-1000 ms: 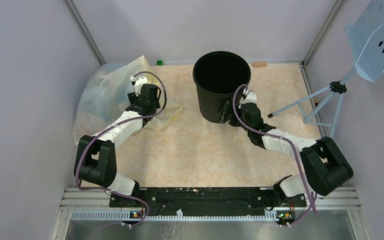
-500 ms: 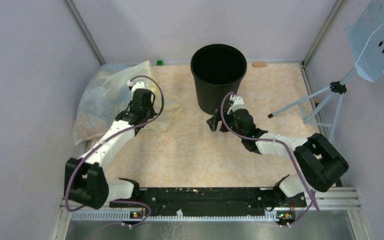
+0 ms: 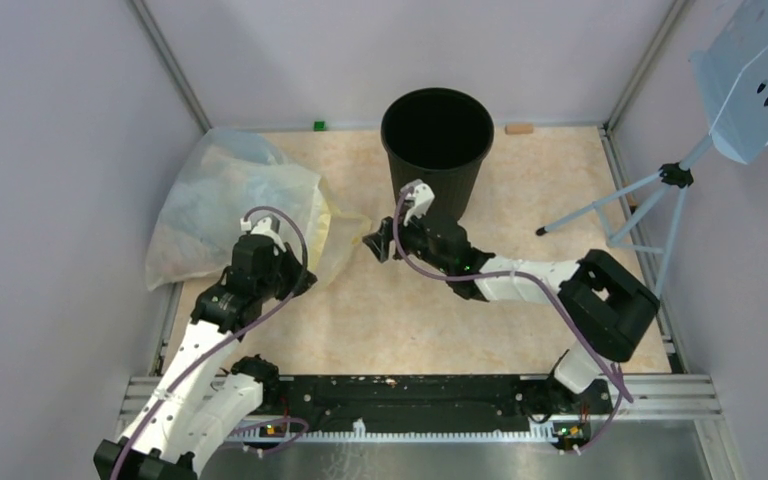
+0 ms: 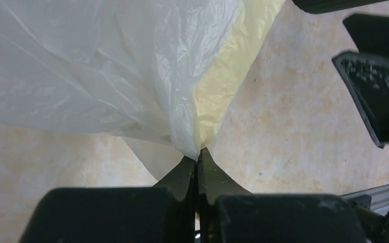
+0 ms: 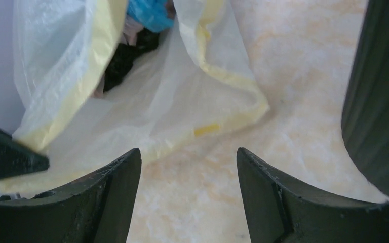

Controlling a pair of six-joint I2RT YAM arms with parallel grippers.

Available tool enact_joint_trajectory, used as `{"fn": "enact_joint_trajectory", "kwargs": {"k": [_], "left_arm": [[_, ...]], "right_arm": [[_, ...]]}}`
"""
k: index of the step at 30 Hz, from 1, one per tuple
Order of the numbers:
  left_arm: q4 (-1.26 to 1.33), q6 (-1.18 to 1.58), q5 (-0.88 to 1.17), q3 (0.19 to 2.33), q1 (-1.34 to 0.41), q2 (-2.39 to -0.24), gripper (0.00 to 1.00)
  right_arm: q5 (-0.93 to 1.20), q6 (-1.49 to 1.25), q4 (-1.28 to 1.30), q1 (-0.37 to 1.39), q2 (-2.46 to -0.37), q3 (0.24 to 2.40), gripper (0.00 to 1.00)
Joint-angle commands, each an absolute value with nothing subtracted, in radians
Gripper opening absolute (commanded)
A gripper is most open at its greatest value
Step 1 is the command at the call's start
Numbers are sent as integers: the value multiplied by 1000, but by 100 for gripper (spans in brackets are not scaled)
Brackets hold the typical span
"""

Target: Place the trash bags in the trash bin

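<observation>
The round black ribbed trash bin [image 3: 438, 150] stands upright at the back middle; its wall fills the right edge of the right wrist view [image 5: 380, 91]. A large clear yellowish-white bag [image 3: 225, 200] lies at the left. Its mouth faces my right gripper, and inside it shows a blue film trash bag [image 5: 149, 12] beside something dark. My left gripper [image 3: 302, 278] is shut on the clear bag's thin rim [image 4: 185, 136], pinched between its tips [image 4: 198, 154]. My right gripper [image 3: 375, 243] stands open with nothing between its fingers [image 5: 187, 152], low over the floor between bin and bag.
A light blue perforated stand [image 3: 750, 80] on thin legs [image 3: 610, 215] occupies the right side. A small green block [image 3: 318, 125] and a brown block [image 3: 519, 128] lie along the back wall. My right gripper's fingers [image 4: 375, 91] show at the right of the left wrist view.
My left gripper shut on the clear bag's rim and pulled back toward the near side, dragging the rim with it. My right gripper moved left from the bin's base toward the bag's mouth.
</observation>
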State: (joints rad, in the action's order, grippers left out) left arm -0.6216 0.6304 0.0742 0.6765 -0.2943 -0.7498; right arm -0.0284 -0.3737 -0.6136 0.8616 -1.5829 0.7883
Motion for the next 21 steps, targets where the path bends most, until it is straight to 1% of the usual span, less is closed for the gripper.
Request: {"fn": "enact_joint_trajectory", "kwargs": {"k": [1, 11, 19, 20, 21], "left_arm": [[-712, 676, 131, 687, -291, -693, 0], [-776, 669, 146, 692, -291, -644, 0], [-785, 653, 119, 700, -291, -646, 0], [-788, 651, 118, 703, -291, -650, 0], [-793, 648, 112, 705, -291, -652, 0]], "right_arm": [[31, -324, -670, 877, -1696, 940, 68], [71, -220, -581, 877, -2000, 1216, 67], [162, -246, -535, 877, -2177, 1419, 68], [164, -254, -518, 877, -2209, 1450, 65], [167, -259, -502, 877, -2228, 1482, 58]]}}
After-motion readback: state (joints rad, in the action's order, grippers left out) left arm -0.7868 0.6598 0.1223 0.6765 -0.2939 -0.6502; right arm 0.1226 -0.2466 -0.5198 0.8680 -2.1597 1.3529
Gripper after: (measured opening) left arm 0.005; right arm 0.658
